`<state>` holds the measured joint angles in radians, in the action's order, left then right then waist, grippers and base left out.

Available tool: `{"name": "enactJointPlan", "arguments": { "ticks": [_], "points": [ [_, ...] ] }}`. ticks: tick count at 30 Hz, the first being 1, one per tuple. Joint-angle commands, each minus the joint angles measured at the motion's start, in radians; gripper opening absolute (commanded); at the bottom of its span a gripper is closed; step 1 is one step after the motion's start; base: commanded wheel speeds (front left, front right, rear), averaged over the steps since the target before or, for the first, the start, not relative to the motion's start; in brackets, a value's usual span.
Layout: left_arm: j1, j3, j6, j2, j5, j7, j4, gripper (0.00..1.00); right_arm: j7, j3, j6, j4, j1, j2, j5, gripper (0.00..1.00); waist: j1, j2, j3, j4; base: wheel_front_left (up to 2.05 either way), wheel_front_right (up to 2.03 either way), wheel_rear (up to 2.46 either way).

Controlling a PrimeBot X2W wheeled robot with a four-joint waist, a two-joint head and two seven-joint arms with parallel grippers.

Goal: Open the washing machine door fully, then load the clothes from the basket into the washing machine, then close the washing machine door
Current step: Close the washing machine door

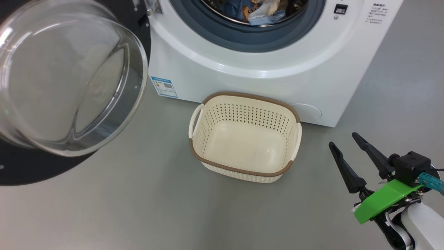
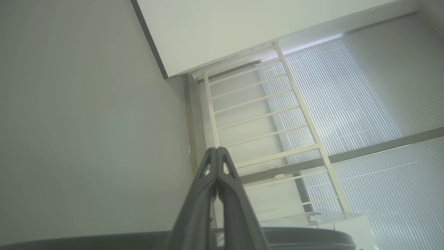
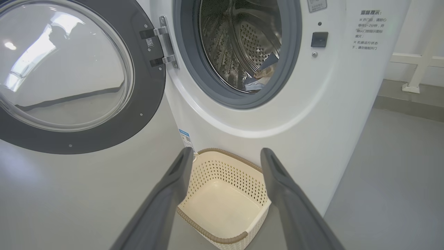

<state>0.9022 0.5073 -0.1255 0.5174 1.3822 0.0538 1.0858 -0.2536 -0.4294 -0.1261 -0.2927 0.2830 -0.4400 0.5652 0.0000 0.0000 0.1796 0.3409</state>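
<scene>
Clothes [image 1: 258, 12] inside washing machine [image 1: 263, 80], washing machine door [image 1: 69, 76] open

Head view: machine at 12 o'clock, door swung out at 9, basket [image 1: 242, 146] on the floor at centre, right gripper [image 1: 342, 139] at 4 with fingers spread. Left wrist view: left gripper [image 2: 217, 152] pressed together. Right wrist view: basket at 6 between the parted fingers.
</scene>
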Motion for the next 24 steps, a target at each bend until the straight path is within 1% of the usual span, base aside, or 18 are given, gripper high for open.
{"name": "enactJointPlan", "arguments": {
  "ticks": [1,9,18,24],
  "points": [
    [0.017,-0.001,-0.005,0.073,0.000,0.014,-0.014,0.00,-0.008,-0.015,-0.005,0.024,0.021,-0.018,0.008,1.00,0.0000,0.0000,0.010,-0.007,0.00,0.00,0.00],
    [0.052,-0.037,-0.005,0.093,-0.012,0.093,0.055,0.00,-0.008,-0.018,-0.005,0.026,0.027,-0.020,0.007,1.00,0.0000,0.0000,0.026,-0.017,0.00,0.00,0.00],
    [0.049,-0.139,-0.005,0.081,-0.062,0.294,0.100,0.00,-0.008,-0.009,-0.005,0.015,0.008,-0.002,0.008,1.00,0.0000,0.0000,-0.008,0.004,0.00,0.00,0.00],
    [0.039,-0.192,-0.005,0.062,-0.075,0.430,0.068,0.00,-0.008,-0.014,-0.005,0.011,-0.001,0.013,0.012,1.00,0.0000,0.0000,-0.041,0.023,0.00,0.00,0.00]
  ]
}}
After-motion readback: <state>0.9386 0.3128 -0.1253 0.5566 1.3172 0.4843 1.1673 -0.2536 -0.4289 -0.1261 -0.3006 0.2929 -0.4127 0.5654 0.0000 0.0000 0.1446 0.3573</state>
